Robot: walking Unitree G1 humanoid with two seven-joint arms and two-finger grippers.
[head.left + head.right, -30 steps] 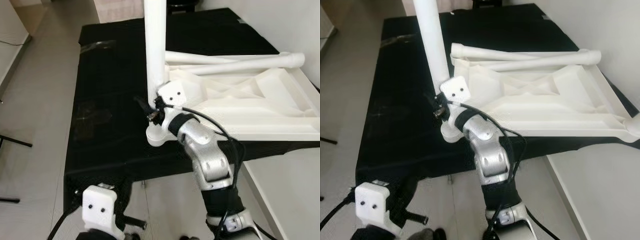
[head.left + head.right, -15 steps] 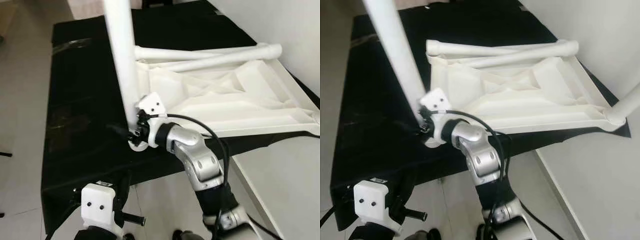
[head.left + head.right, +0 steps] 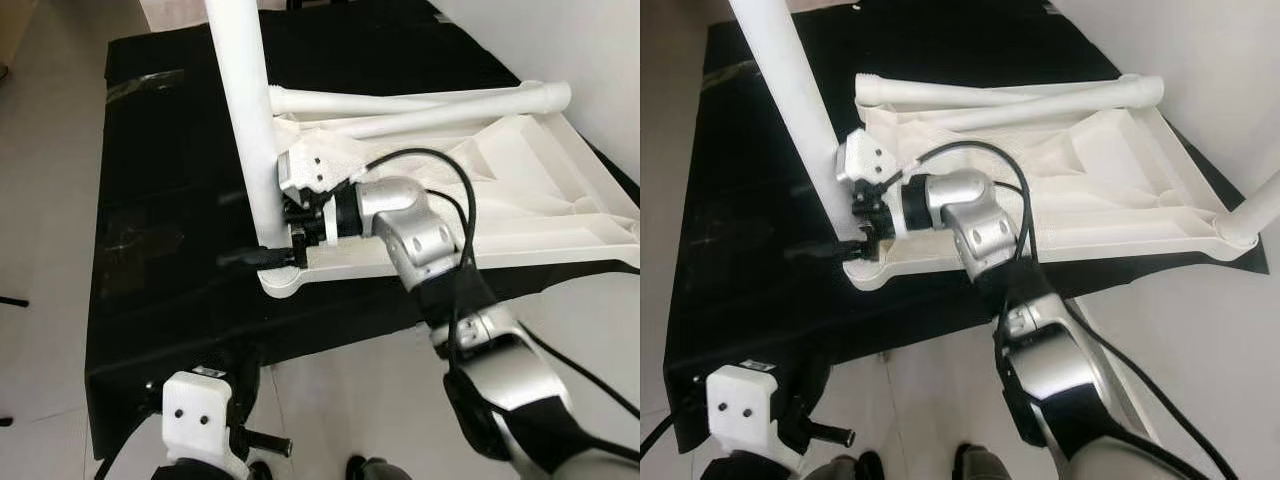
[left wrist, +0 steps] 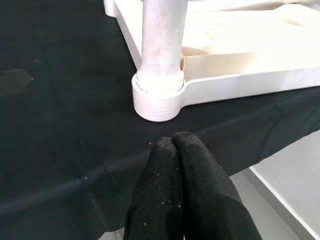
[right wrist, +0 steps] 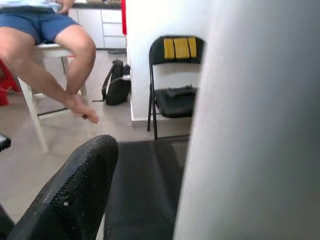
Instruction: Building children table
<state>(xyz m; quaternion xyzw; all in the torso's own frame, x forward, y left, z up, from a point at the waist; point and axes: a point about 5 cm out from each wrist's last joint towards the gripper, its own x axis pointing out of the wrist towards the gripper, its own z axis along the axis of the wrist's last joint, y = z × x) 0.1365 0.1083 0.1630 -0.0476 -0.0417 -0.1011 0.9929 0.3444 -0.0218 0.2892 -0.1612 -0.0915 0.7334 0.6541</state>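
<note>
An upside-down white children's tabletop lies on a black-covered table. One white leg stands upright in the near-left corner socket. My right gripper reaches from the tabletop side and is open around this leg's base; one black finger sits apart from the leg, the other is hidden behind it. Two loose legs lie across the far rim. Another leg stands at the right corner. My left gripper is shut and empty, low before the table edge, pointing at the socket.
A white wall runs close along the table's right side. Tiled floor lies to the left and in front. Beyond the table, a person sits on a white chair, and a black folding chair stands by a wall.
My right arm has swung round: the wrist now comes at the leg's base from over the tabletop instead of from the table's front edge. The leg stays in its socket.
</note>
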